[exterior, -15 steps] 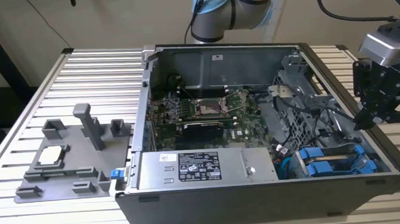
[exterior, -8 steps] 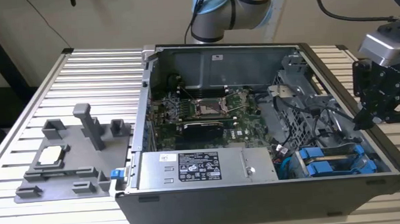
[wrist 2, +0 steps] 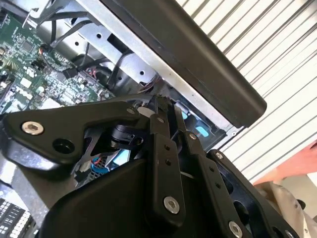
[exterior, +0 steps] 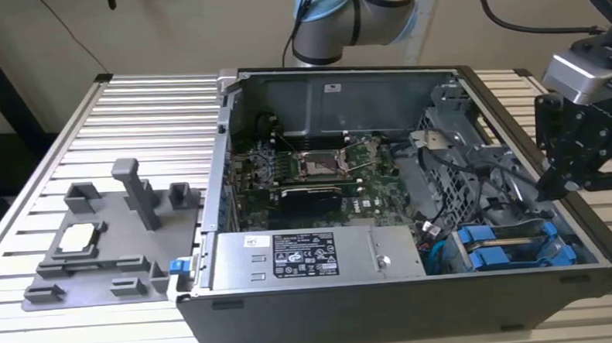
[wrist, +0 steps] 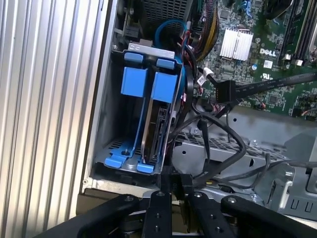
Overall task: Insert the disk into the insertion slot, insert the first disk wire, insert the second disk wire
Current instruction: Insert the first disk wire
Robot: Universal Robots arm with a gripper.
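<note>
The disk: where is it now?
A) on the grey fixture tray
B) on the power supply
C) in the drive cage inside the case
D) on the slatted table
C: in the first wrist view the disk, clipped in its blue frame, stands inside the insertion slot.

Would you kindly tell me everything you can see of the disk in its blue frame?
In the first wrist view the disk shows edge-on: a thin dark-grey metal slab clipped in a bright blue plastic frame with a broad tab at one end. It stands on edge inside the insertion slot of the grey sheet-metal cage, beside a second blue-tabbed carrier. Black cables run close by; whether any is plugged into it cannot be told. The gripper sits near, apart from it.
</note>
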